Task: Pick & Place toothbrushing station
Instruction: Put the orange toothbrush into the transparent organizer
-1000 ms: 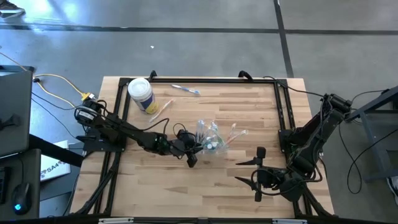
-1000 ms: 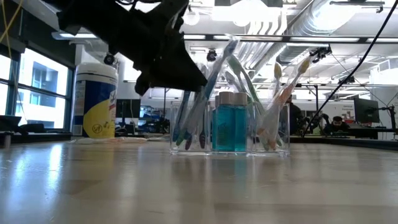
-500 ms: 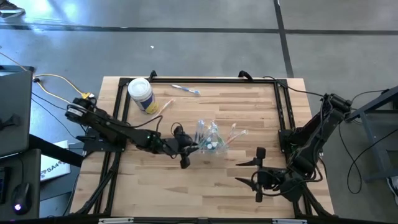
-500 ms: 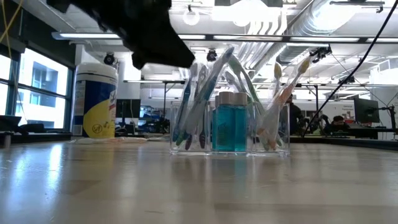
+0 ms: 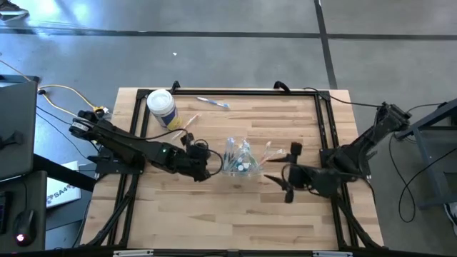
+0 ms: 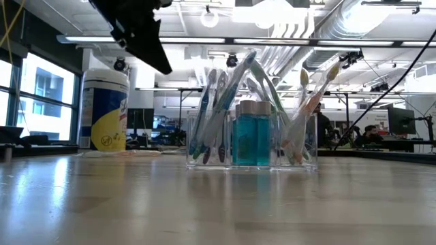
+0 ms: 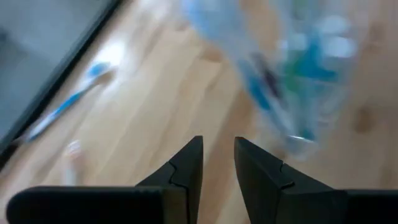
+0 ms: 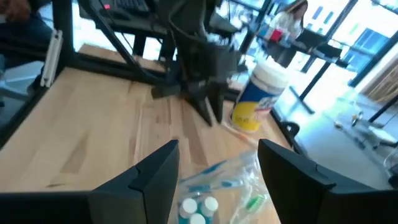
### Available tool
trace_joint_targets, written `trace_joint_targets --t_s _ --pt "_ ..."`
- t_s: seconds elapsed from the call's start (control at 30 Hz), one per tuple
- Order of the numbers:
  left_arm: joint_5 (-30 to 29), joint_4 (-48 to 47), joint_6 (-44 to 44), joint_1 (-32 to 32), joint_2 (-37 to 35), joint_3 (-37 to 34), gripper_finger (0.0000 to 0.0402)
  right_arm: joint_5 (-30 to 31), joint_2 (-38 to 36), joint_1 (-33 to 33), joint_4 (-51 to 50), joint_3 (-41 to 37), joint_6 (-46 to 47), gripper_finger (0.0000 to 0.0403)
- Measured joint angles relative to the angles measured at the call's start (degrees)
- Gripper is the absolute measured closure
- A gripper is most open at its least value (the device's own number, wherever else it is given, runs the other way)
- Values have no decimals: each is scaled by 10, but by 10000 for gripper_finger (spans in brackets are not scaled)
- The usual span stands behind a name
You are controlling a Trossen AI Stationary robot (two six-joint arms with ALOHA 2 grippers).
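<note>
The toothbrushing station [image 6: 252,146] is a clear plastic holder that stands on its base mid-table. It holds several pastel toothbrushes and several blue bottles with silver caps [image 6: 253,107]. From above, the station [image 5: 240,160] lies between my two grippers. My left gripper [image 5: 206,170] hovers just left of it, raised above the table [image 6: 146,44], fingers [image 7: 186,171] a narrow gap apart with nothing between them. My right gripper [image 5: 275,175] stands half open just right of the station [image 8: 211,190], clear of it.
A white-lidded canister with a yellow label [image 5: 162,109] stands at the far left. A loose blue toothbrush [image 5: 213,103] lies near the far edge, and a peach one [image 5: 187,123] beside the canister. A black frame [image 5: 325,128] borders the table. Bare wood lies toward the near edge.
My left gripper has risen from beside the station and drawn back toward the table's left, tipping and rolling as it went. My right gripper has swung from the near right corner toward the far edge and the station. The station has stayed put.
</note>
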Motion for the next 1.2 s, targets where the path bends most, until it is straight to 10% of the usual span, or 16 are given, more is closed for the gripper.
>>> trace_joint_targets --t_s 0.17,0.6,1.2 --pt "-32 -107 -131 11 0 31 311 -60 -8 -56 -25 0 2 190" --pt "116 -323 -460 153 4 50 311 -177 -34 -147 -70 0 -28 190" --pt "174 -368 -494 245 47 19 311 -294 -33 -207 -126 -1 -22 190"
